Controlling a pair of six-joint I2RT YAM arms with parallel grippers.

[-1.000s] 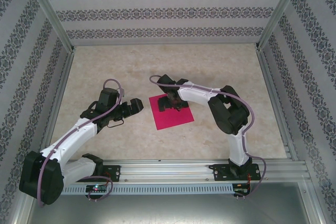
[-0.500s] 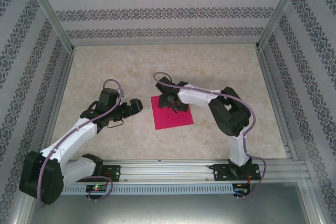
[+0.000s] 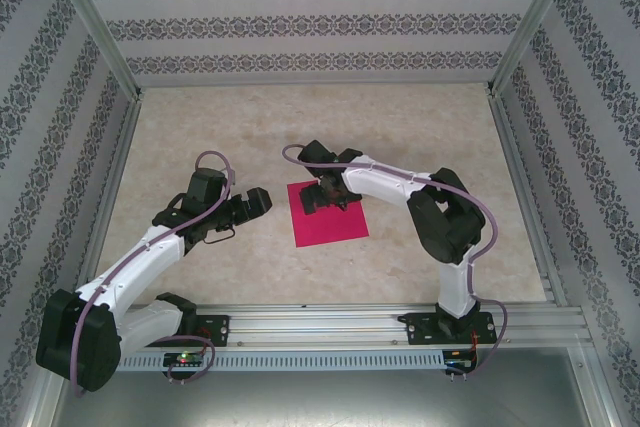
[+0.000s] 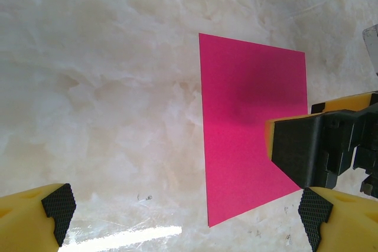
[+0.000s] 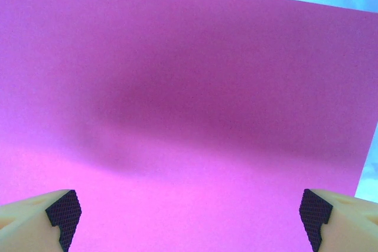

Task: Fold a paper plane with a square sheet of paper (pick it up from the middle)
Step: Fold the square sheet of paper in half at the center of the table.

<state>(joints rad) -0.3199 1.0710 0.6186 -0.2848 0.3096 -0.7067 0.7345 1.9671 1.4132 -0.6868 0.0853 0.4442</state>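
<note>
Flat pink square, both grippers wide open

Pale marbled worktop [image 3: 420, 137] carries everything, with the white left arm [image 3: 140, 257] and white right arm [image 3: 400, 182] reaching in from its near edge. The square sheet of thin magenta-pink paper [image 3: 330, 227] lies flat and unfolded around the worktop's middle. Right gripper [image 3: 325, 197] is over the sheet's far half, jaws spread wide, nothing pinched; can't tell if the tips touch it. Left gripper [image 3: 258, 202] sits off the sheet's left edge, jaws released, holding nothing.
</note>
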